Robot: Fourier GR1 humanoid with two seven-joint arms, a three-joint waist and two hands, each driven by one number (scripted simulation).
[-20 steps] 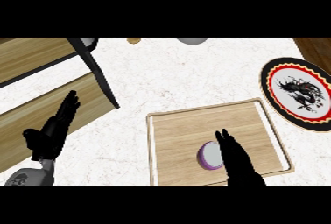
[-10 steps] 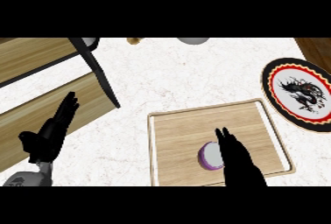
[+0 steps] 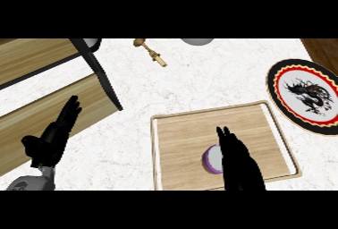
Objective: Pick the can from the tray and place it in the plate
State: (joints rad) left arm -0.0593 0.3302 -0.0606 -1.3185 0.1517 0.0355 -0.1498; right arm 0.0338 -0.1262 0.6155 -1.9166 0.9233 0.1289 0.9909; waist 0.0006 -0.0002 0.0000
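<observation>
Left hand (image 3: 52, 139) at 8 o'clock, fingers straight and spread, holding nothing, over the edge of the wooden shelf (image 3: 46, 94); a small wooden peg (image 3: 152, 53) lies at 12 o'clock on the white counter (image 3: 198, 80). Wooden tray (image 3: 178, 134) at 5 o'clock holds the can (image 3: 213, 160), purple-rimmed top showing; right hand (image 3: 239, 162), fingers straight and unclosed, overlaps the can's right side. Plate (image 3: 305, 95) at 3 o'clock, right next to the tray.
</observation>
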